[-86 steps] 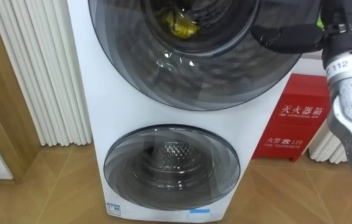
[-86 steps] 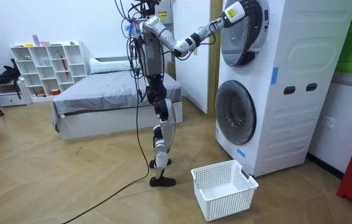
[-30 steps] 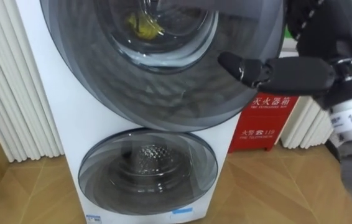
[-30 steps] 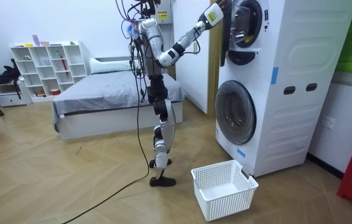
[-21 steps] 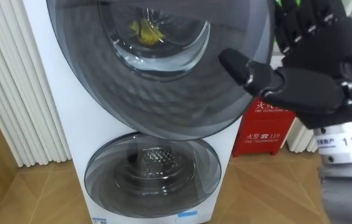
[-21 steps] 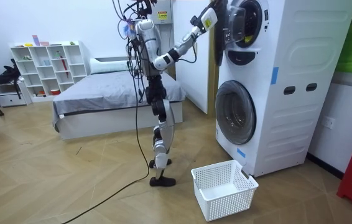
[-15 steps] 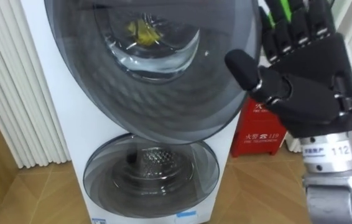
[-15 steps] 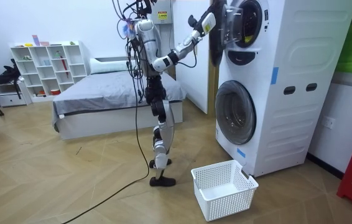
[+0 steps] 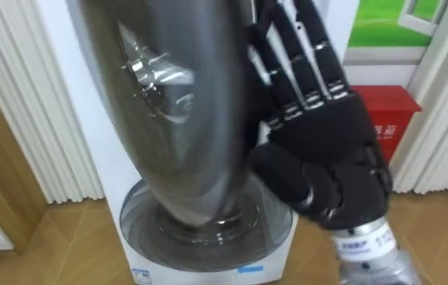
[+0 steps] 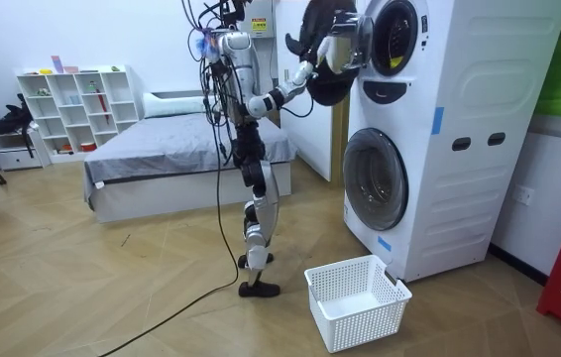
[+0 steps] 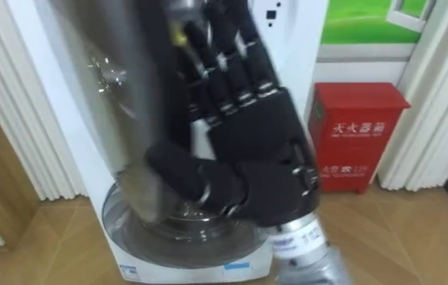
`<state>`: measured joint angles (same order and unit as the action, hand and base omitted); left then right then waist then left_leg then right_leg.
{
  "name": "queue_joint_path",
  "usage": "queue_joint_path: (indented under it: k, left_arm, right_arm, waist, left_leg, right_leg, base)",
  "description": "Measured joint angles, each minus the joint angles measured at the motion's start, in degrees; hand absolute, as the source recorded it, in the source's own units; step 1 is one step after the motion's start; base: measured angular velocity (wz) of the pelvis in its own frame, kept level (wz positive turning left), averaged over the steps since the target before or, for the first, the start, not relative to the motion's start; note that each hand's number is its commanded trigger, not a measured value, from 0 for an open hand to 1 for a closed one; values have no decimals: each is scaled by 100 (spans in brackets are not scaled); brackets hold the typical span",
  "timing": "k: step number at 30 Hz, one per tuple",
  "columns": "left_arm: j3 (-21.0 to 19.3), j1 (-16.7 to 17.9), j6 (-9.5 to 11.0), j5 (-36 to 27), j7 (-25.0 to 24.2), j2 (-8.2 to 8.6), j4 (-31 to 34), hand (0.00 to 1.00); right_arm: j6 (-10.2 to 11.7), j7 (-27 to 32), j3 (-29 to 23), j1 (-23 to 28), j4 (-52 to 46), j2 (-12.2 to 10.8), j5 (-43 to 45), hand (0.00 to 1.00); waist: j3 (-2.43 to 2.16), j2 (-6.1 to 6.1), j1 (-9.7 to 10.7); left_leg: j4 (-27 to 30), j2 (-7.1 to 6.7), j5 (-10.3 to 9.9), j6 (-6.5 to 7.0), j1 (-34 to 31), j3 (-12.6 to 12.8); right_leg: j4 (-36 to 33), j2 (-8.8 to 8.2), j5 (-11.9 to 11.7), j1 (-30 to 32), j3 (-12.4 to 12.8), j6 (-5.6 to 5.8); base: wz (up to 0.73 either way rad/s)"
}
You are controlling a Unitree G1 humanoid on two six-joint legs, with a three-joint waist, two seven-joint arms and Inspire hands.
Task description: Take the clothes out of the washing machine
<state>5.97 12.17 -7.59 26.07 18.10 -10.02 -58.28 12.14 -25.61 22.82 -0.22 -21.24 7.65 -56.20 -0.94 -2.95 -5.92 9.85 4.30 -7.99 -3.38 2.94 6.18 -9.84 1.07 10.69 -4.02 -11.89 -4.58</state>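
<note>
At upper door (image 9: 176, 103), left eye view: door open, edge-on; opening still under way. Right hand (image 9: 327, 150) raised beside door edge, fingers straight, spread, gripping nothing.
Room view: robot stands before washer (image 10: 459, 129), right arm up at door; basket (image 10: 357, 302) on floor holds nothing.
Right eye view: same pose, back of hand toward camera. Yellow cloth seen inside upper drum; all picking left.

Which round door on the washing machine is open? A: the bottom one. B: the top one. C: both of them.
B: the top round dark glass door stands swung out from the tall white washing machine, with the robot's right hand at its edge, fingers straight, while the bottom round glass door sits shut.
</note>
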Motion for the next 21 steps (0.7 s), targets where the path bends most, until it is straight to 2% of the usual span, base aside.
queue_joint_path:
  k: [1, 4, 6, 7, 9, 12, 21]
  left_arm:
    - [1, -20, 5, -58, -1, 0, 0, 0]
    - [-4, -73, 3, -129, -17, 0, 0, 0]
    - [-5, -78, -1, -187, -76, 0, -26, 0]
    - [-5, -79, -1, -196, -96, 0, -26, 0]
    - [5, -93, -3, -312, -134, 6, -45, 0]
    - [1, -120, -5, -409, -134, 19, -121, 0]
    - [2, -353, -3, -408, -87, 22, -111, 0]
  right_arm:
    - [-36, -72, 63, 0, -3, -2, -11, 0]
    - [-392, -245, 256, -105, 113, -29, -3, 0]
    - [-878, -280, 403, -106, 376, -6, 93, 0]
    - [-1010, -274, 466, -108, 447, 5, 144, 0]
    - [-1420, -267, 607, -109, 553, 151, 425, 0]
    - [-1534, -286, 633, -156, 554, 220, 527, 0]
    - [-1606, -284, 751, -439, 554, 227, 565, 0]
  waist:
    - [5, -23, -55]
    - [21, -112, -244]
    - [32, -183, -394]
    - [39, -201, -424]
    - [83, -245, -512]
    - [115, -239, -556]
    - [169, -166, -545]
  left_leg:
    - [-1, 1, 12, -2, -8, -3]
    - [0, -14, 32, -14, -37, -107]
    - [1, -37, 31, -13, -69, -160]
    - [1, -44, 30, -12, -81, -167]
    - [2, -86, 29, -9, -137, -212]
    - [-1, -123, 5, 31, -174, -212]
    - [-48, -165, 4, 32, -197, -208]
  right_leg:
    - [-1, 0, 3, 4, -9, 0]
    - [2, 1, 3, 1, -90, -20]
    - [13, -3, -7, 0, -95, -43]
    - [18, -8, -8, 1, -103, -44]
    - [19, -46, -3, 23, -166, -36]
    - [15, -90, 16, 6, -223, -2]
    - [115, -118, 31, -39, -250, 32]
  base:
    - [14]
    - [25]
    - [17]
    - [13]
    - [17]
    - [9]
    - [1]
